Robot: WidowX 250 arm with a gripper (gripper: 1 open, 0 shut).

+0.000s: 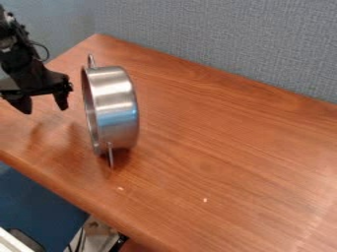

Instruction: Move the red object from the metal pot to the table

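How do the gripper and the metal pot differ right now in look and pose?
The gripper is black and matte with thin prongs; the metal pot is shiny silver and broad. The gripper points down with its fingers spread open, holding nothing; the metal pot lies tipped on its side, mouth facing left toward the gripper. The gripper sits at the table's left end; the metal pot rests nearer the middle. A gap separates them, and no red object shows.
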